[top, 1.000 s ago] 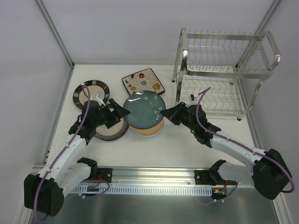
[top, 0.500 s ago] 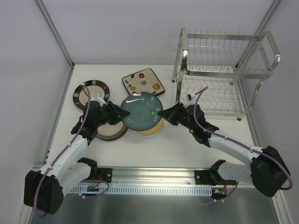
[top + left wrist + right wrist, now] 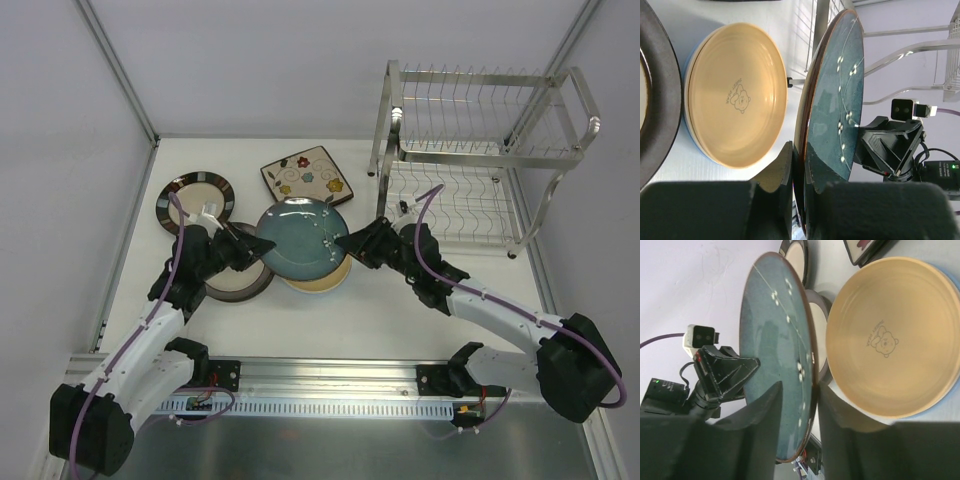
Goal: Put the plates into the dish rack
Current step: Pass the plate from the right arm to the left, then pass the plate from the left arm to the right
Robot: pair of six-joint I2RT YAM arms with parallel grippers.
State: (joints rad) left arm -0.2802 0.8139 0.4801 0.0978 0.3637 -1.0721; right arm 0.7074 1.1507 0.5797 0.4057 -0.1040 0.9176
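Observation:
A teal plate with small white flowers hangs tilted above the table between both arms. My left gripper is shut on its left rim, and in the left wrist view its jaws pinch the thin edge of the plate. My right gripper is at the opposite rim. There the plate sits loosely between the parted fingers of the open gripper. Below lies a tan plate with a bear drawing. The silver dish rack stands at the back right and holds no plates.
A brown-rimmed striped plate lies at the left. A dark-rimmed plate sits in front of it, under my left arm. A square cream floral plate lies behind the teal one. The tan plate rests on a blue one.
My left gripper moved in and closed on the teal plate's left rim. My right gripper's jaws have parted at the other rim. The plate shifted slightly left.

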